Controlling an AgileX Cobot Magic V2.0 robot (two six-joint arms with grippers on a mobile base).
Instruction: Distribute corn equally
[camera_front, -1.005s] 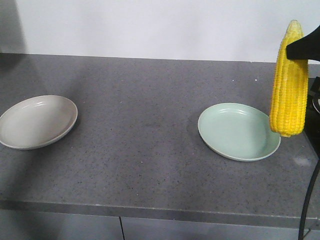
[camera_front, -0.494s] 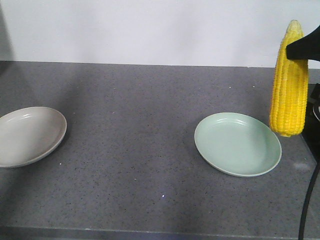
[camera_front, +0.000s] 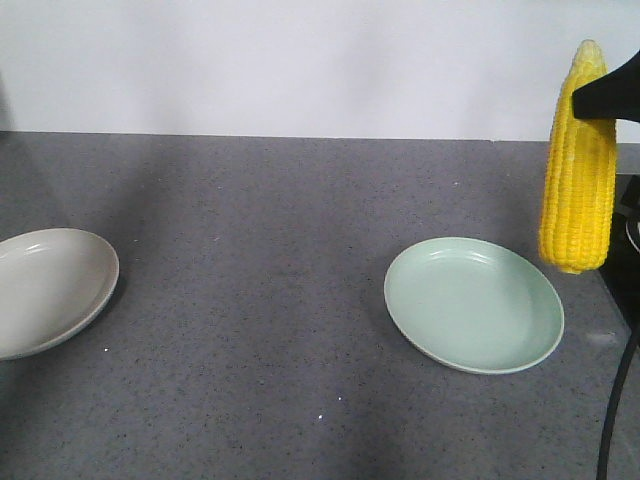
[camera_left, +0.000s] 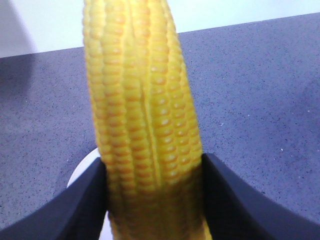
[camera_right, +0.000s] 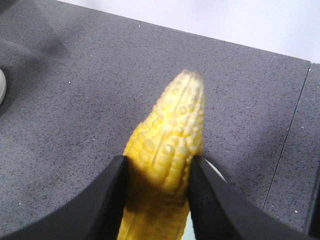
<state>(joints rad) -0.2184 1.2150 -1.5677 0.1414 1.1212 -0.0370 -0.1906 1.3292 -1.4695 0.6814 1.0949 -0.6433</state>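
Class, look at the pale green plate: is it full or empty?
Empty. The green plate shows a bare inside in the front view; the corn cob hangs upright in the air, not on it.

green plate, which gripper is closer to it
Right. The right gripper holds a cob up beside the green plate's right rim. The left gripper, holding another cob, is outside the front view, so probably farther off.

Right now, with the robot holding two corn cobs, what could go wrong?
The right end effector pinches the right cob on its tapered end, so it might slip out.
The green plate is shallow; a round cob released there might roll off.
The left end effector holds the left cob; both on one plate would be unequal.
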